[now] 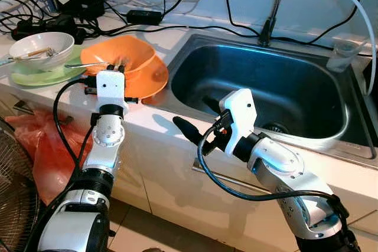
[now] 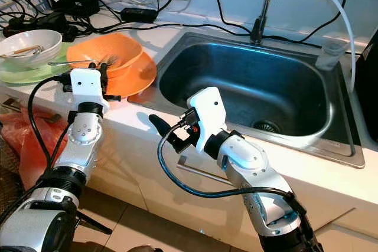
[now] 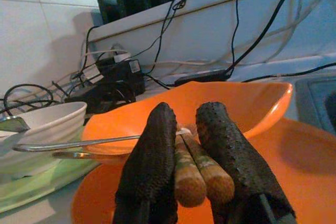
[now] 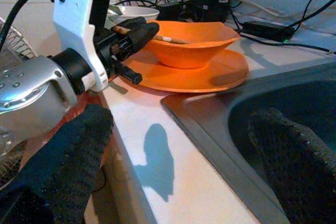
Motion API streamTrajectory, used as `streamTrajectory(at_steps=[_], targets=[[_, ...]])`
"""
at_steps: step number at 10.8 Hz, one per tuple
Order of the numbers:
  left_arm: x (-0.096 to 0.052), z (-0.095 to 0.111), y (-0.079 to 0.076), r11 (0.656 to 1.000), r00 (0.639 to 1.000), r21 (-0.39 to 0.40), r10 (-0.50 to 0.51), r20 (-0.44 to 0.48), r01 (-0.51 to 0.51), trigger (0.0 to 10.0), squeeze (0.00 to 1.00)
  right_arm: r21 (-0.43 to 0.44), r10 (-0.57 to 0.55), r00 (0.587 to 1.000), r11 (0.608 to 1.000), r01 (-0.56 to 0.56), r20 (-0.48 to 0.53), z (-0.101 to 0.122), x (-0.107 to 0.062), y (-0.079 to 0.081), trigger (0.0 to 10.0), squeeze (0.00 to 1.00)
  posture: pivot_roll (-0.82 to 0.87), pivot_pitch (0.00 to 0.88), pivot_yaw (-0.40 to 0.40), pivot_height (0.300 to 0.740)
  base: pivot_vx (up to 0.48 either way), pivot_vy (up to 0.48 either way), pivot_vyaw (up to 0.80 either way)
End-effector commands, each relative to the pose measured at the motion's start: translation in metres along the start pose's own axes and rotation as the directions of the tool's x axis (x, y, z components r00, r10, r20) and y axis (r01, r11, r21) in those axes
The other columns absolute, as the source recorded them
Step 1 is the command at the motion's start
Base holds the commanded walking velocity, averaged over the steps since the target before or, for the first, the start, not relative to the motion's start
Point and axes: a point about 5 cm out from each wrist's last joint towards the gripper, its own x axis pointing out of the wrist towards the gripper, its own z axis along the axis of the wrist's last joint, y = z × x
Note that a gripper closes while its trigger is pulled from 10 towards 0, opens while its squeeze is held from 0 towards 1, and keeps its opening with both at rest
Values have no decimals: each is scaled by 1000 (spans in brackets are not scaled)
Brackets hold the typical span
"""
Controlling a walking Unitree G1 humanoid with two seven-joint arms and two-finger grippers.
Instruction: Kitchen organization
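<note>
A: Where do things stand with the kitchen tidy-up?

B: Early, I'd judge. The left gripper (image 3: 191, 182) is clamped on 2 chopsticks (image 3: 202, 177), whose far ends reach into the orange bowl (image 1: 133, 54). That bowl sits on an orange plate (image 1: 155, 78) on the counter (image 1: 159, 125), just beside the sink (image 1: 307, 134).

A: And the right gripper?

B: The right gripper (image 1: 198, 116) hovers at the sink's front edge with its fingers spread wide and nothing between them — waiting, it seems.

A: What else is left?

B: Plenty. A white bowl (image 1: 41, 48) rests on a green plate (image 1: 35, 78) further to the left, with what looks like a utensil inside, and a metal spoon (image 1: 88, 64) lies across the orange bowl's rim. The basin itself looks bare, so no dish has gone in yet. A clear cup (image 1: 342, 54) stands at the sink's far corner near the faucet (image 1: 277, 4).

A: Next step?

B: Probably lifting the chopsticks clear of the bowl — the spoon lies close by and could be knocked.
</note>
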Motion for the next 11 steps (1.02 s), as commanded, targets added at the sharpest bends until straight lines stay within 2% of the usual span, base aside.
streamTrajectory(at_steps=[1, 4, 6, 8, 10, 11], targets=[[5, 5, 2, 1000, 1000, -9, 4, 14, -4, 0, 0, -16, -3, 1000, 1000, 3, 11, 4, 0, -1, 10000, 0, 27, 0, 2, 740, 0, 0, 0], [7, 8, 1, 1000, 999, -2, -4, 33, 4, 0, 0, -16, -4, 1000, 1000, 4, 11, 4, 0, -1, 10000, 0, 29, 0, 5, 740, 0, 0, 0], [10, 20, -3, 999, 994, 33, -36, 101, 33, 0, 0, -17, -5, 1000, 1000, 6, 13, 4, 1, -2, 10000, 0, 30, 0, 3, 740, 0, 0, 0], [12, 36, -19, 993, 977, 35, -115, 179, 110, 0, 0, -20, -9, 1000, 1000, 9, 16, 4, 2, -2, 10000, 0, 30, 0, 4, 740, 0, 0, 0], [16, 51, -28, 990, 962, 24, -138, 235, 137, 0, 0, -27, -22, 999, 999, 22, 23, 5, 2, -3, 10000, 0, 25, 0, 12, 740, 0, 0, 0], [16, 57, -37, 984, 954, -10, -168, 249, 176, 0, 0, -27, -16, 999, 999, 17, 29, 6, 0, -2, 10000, 0, 14, 0, 20, 740, 0, 0, 0]])
